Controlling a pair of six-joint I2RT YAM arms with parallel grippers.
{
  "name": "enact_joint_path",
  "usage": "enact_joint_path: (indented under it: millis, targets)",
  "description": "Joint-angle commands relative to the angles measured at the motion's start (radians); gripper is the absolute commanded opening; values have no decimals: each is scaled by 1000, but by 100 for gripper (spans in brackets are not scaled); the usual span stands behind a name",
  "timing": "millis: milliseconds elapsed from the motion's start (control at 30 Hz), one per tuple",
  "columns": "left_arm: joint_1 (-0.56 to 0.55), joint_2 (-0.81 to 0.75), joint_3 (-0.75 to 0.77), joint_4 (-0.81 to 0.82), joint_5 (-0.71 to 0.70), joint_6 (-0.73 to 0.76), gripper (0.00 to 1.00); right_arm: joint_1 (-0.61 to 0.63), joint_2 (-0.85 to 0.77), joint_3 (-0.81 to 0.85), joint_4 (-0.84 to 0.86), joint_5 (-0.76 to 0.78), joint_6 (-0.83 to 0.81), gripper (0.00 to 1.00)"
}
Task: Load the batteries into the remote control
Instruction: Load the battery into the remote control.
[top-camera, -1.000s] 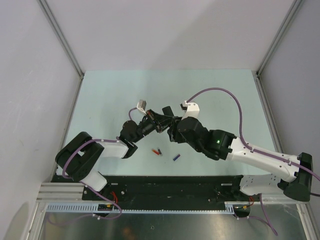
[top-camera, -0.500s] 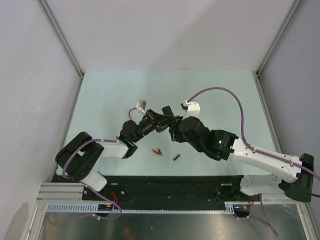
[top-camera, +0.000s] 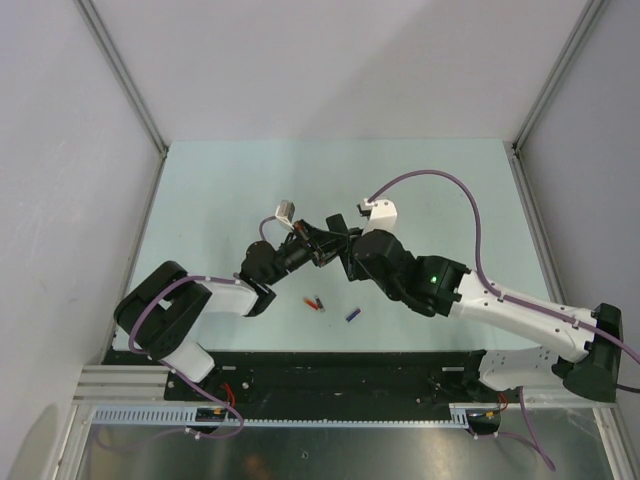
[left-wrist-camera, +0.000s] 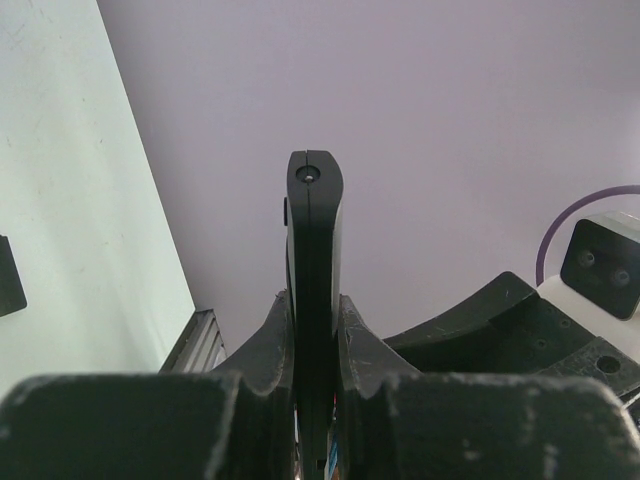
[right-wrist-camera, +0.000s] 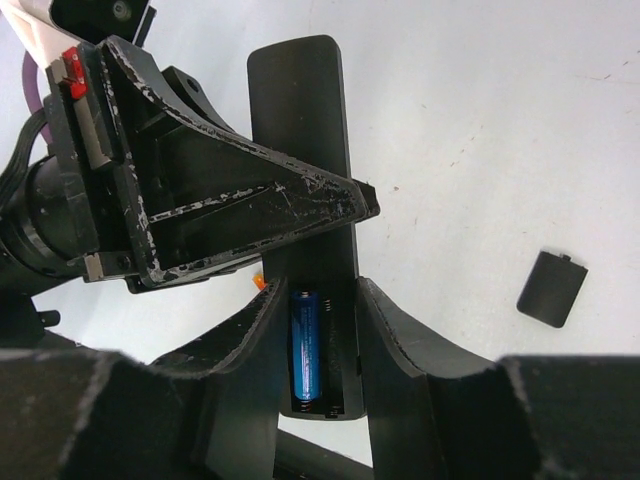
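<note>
The remote control (right-wrist-camera: 300, 150) hangs above the table, and my left gripper (left-wrist-camera: 315, 320) is shut on its front and back faces; that wrist view shows it edge-on (left-wrist-camera: 315, 230). Its back is open, with one blue battery (right-wrist-camera: 305, 345) seated in the left slot and the slot beside it bare. My right gripper (right-wrist-camera: 315, 300) is open by about the remote's width, its fingers (right-wrist-camera: 395, 330) close along both sides of the compartment end. A red battery (top-camera: 316, 302) and a blue battery (top-camera: 352, 314) lie on the table below the arms.
The black battery cover (right-wrist-camera: 552, 288) lies flat on the table, right of the remote. Both grippers meet over the middle of the pale green table (top-camera: 220, 190). Grey walls stand at the back and sides, and a black rail (top-camera: 330, 370) runs along the near edge.
My right arm has shifted a little, closer in along the remote. The left arm and the batteries on the table have barely moved.
</note>
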Motion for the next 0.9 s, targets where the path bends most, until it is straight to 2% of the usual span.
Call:
enact_joint_path:
  millis: [0,867]
  targets:
    - [3,3,22,118,23,-16,0,8,6,43,28,28,-32,38]
    - [3,3,25,118,23,-13,0,31,29,69,9,39,-39,30]
